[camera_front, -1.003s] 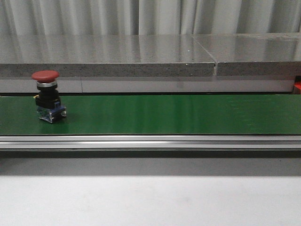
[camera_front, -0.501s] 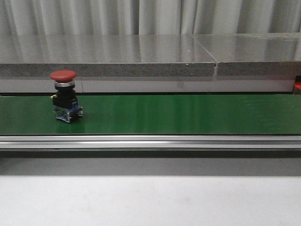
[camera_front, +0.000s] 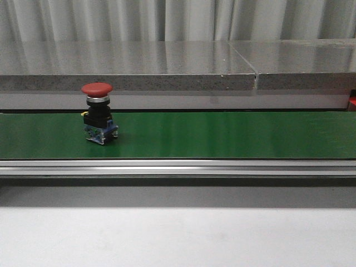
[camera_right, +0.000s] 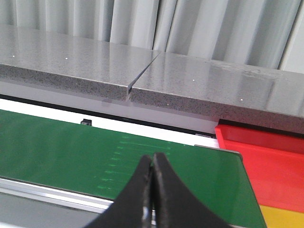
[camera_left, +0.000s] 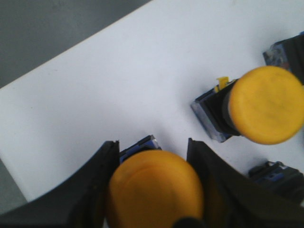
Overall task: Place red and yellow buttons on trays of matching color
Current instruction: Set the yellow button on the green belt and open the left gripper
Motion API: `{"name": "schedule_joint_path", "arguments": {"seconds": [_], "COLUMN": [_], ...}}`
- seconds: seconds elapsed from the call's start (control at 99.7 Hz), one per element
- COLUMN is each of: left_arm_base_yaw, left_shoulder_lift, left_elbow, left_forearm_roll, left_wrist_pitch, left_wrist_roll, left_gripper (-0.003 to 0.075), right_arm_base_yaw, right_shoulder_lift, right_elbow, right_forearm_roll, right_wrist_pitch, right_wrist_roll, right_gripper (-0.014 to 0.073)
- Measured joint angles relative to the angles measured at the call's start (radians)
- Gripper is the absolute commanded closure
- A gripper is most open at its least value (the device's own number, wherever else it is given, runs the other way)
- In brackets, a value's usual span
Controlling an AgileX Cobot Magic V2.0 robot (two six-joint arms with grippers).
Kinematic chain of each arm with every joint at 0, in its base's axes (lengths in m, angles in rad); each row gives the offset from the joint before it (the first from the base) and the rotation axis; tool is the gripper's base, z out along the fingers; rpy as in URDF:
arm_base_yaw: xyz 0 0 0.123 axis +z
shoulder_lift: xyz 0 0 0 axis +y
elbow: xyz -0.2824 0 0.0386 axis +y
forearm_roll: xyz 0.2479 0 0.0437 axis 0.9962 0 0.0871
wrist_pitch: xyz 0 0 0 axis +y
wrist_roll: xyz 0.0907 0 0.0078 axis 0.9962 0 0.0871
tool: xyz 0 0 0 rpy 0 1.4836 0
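A red button with a black body and a blue base stands upright on the left part of the green belt. In the left wrist view my left gripper sits on either side of a yellow button on a white surface, its fingers against the cap's sides. Another yellow button lies tilted close by. My right gripper is shut and empty, pointing nearly level toward the belt's right end. A red tray sits past that end, with a strip of yellow tray beside it.
A grey stone ledge runs behind the belt and a metal rail along its front. More button bases lie at the edge of the left wrist view. The white surface ends at a dark floor.
The red button has travelled to the right along the belt, staying upright. Nothing else in the front view has moved.
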State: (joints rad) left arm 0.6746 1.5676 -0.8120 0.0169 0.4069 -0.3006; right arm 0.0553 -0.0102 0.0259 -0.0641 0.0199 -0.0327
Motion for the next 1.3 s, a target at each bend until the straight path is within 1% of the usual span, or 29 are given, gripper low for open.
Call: {"name": "schedule_joint_path", "arguments": {"seconds": [0.16,0.291,0.431,0.551,0.762,0.902,1.073,1.303], "left_arm_base_yaw": [0.0,-0.01,-0.079,-0.185,-0.38,-0.472,-0.532,-0.548], "left_shoulder_lift": [-0.125,-0.24,-0.319,-0.327,-0.245,-0.153,-0.053,0.04], "left_elbow": [0.0,-0.007,-0.064,-0.135,-0.254,-0.32,-0.35,-0.351], "left_forearm_roll": [-0.017,-0.036,-0.036,-0.038,-0.043,-0.043,-0.043,-0.062], "left_wrist_pitch": [0.03,0.047,0.106,0.165,0.256,0.303,0.315,0.31], "left_wrist_roll": [0.0,0.0,0.042,0.08,0.134,0.15,0.158,0.158], "left_gripper": [0.0732,0.0734,0.0734,0.0734,0.0734,0.0734,0.0733,0.0724], "right_arm_base_yaw": [0.0,0.0,0.0,0.0,0.0,0.0,0.0,0.0], "right_shoulder_lift": [0.0,0.0,0.0,0.0,0.0,0.0,0.0,0.0], "right_elbow": [0.0,0.0,0.0,0.0,0.0,0.0,0.0,0.0], "right_forearm_roll": [0.0,0.0,0.0,0.0,0.0,0.0,0.0,0.0], "right_wrist_pitch": [0.0,0.0,0.0,0.0,0.0,0.0,0.0,0.0], "right_wrist_roll": [0.0,0.0,0.0,0.0,0.0,0.0,0.0,0.0], "right_gripper": [0.0662,0.0662,0.0662,0.0662,0.0662,0.0662,0.0662,0.0662]}}
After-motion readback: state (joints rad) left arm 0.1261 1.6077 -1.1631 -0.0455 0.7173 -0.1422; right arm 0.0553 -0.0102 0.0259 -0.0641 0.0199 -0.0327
